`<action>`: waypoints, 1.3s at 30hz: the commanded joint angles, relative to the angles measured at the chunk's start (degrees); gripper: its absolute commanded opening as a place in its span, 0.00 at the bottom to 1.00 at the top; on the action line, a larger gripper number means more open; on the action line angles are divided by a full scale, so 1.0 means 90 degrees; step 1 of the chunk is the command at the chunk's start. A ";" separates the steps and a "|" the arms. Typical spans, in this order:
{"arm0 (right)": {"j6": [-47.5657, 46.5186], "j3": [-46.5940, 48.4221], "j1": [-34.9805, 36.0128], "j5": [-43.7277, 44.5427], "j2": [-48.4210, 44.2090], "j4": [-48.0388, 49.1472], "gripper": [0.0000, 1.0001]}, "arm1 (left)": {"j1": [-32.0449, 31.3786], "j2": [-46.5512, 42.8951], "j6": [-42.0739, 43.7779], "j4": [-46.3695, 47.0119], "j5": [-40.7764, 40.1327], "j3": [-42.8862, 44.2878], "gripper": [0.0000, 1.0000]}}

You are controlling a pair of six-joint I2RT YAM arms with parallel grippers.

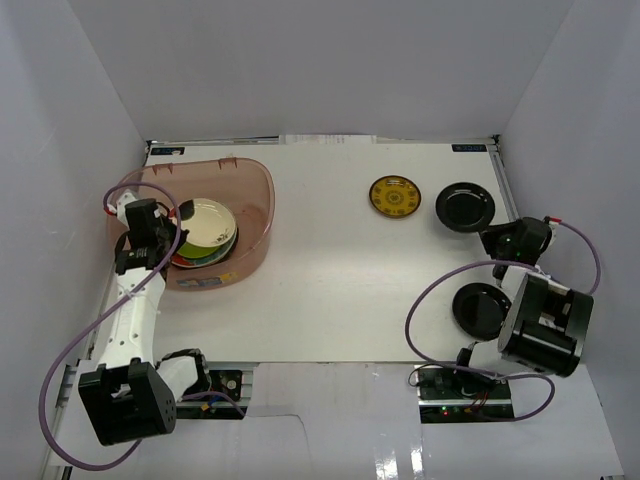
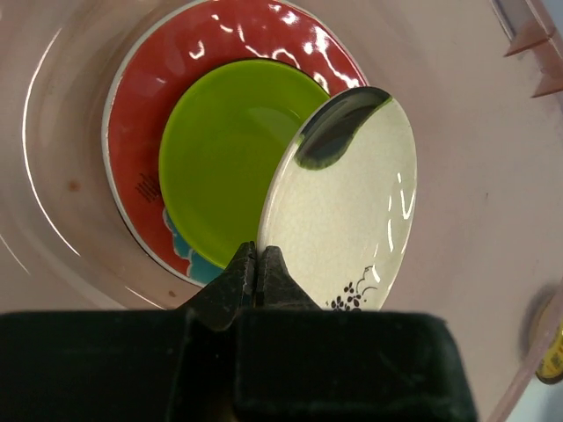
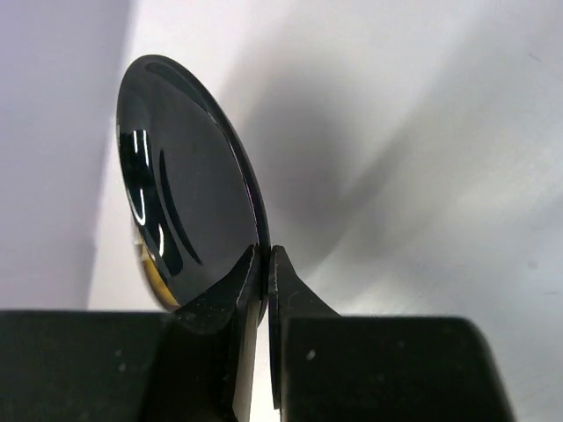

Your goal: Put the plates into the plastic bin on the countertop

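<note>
Toward the near edge of the table [image 1: 340, 290], far off to the right of the plastic bin [image 1: 225, 277]: a loose black plate [image 1: 480, 308], lying flat, untouched, probably left for a later trip. Just beyond, equally far right of the bin, right fingers [image 3: 243, 286] pressed onto the rim of a held black plate [image 3: 185, 202], pinching it by the edge, likely the only purchase on so shallow a dish. Looks nearly flat from the top camera; from the right wrist, stands steeply tilted, low edge hidden behind the fingers, so contact with the table impossible to judge. A yellowish sliver [image 3: 151, 280] under it there: reflection or another dish, unclear. Over the bin itself, left fingers [image 2: 242, 274] closed tight on the rim of a cream plate [image 2: 343, 202], not yet letting go. Reads as settled on the stack from above; from the left wrist, leans at a slant over a lime green plate [image 2: 224, 158] nested on a red plate [image 2: 132, 149], both already inside the bin. Presumably tipped to slide down onto them rather than drop. Farthest out, right of the bin but nearer it than either black plate, and clearly visible only from above: a yellow patterned plate [image 1: 395, 196], flat on the table, still to fetch.
</note>
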 commanded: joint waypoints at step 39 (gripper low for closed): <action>-0.1855 1.0168 0.8695 0.2038 0.5527 -0.2584 0.57 | -0.0253 -0.2054 -0.0573 0.0884 0.5361 0.1121 0.98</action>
